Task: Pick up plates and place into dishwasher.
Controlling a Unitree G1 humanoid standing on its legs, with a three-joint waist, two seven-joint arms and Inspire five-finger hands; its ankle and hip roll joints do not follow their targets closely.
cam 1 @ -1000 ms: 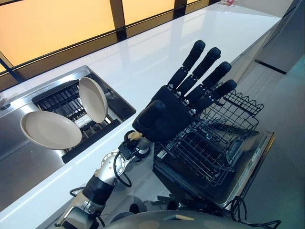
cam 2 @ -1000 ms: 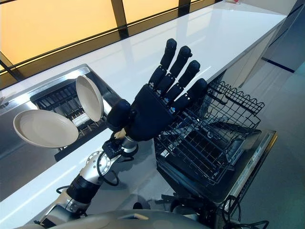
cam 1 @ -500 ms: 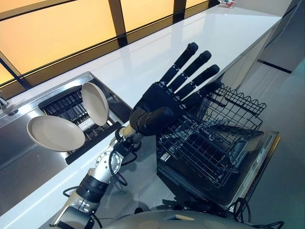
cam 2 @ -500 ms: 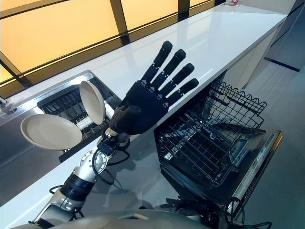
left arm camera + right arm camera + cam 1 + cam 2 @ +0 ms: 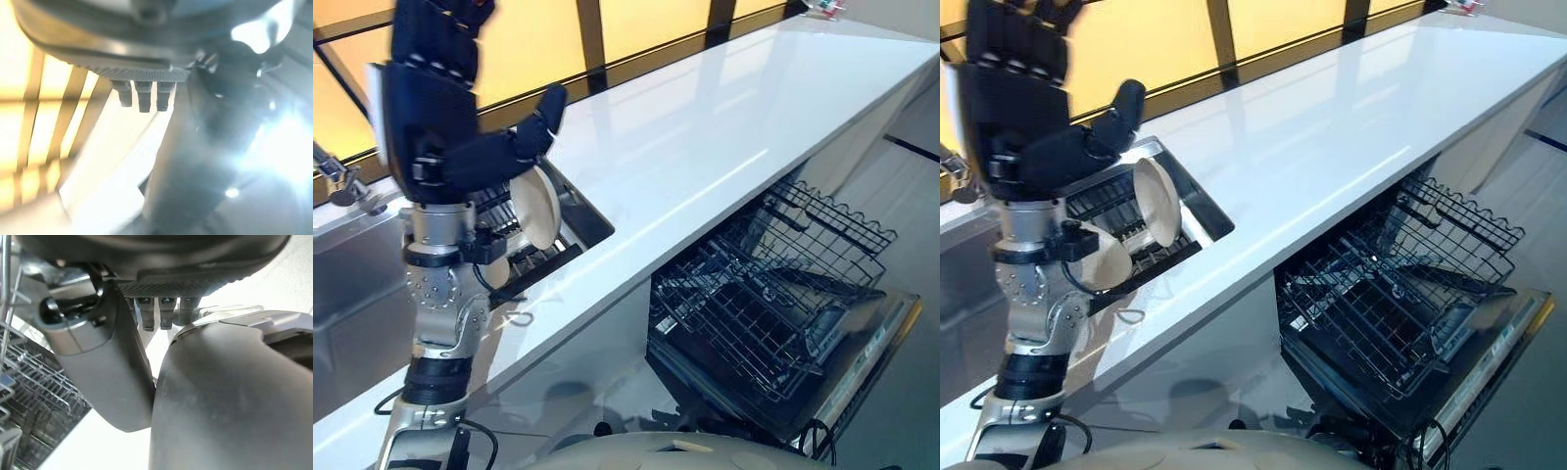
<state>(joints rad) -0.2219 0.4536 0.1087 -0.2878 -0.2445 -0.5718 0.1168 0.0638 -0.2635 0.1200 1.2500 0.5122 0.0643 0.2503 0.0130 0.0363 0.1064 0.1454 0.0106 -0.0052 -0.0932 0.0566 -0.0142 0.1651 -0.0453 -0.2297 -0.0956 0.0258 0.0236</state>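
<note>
1. The left hand (image 5: 435, 127) is raised upright above the sink (image 5: 352, 264), its fingers (image 5: 1009, 44) straight and released, the thumb (image 5: 533, 127) spread out to the side; it grasps nothing.
2. Just past the thumb, one pale plate (image 5: 536, 208) stands on edge in the dark rack (image 5: 1121, 201) set in the sink.
3. A second plate (image 5: 1107, 257) lies lower, below the palm and largely hidden behind the wrist; only part of its rim can be seen.
4. Neither plate touches the fingers.
5. The white bench (image 5: 705, 127) runs away from the thumb side of the hand.
6. Under the bench edge, well apart from the fingers, the dishwasher (image 5: 862, 362) stands open with its wire basket (image 5: 773, 294) pulled out; no plate is in the basket.
7. The right hand (image 5: 161, 308) appears in its own wrist view as a few fingertips beneath dark housing, with the wire basket beside it; those fingers are released.
</note>
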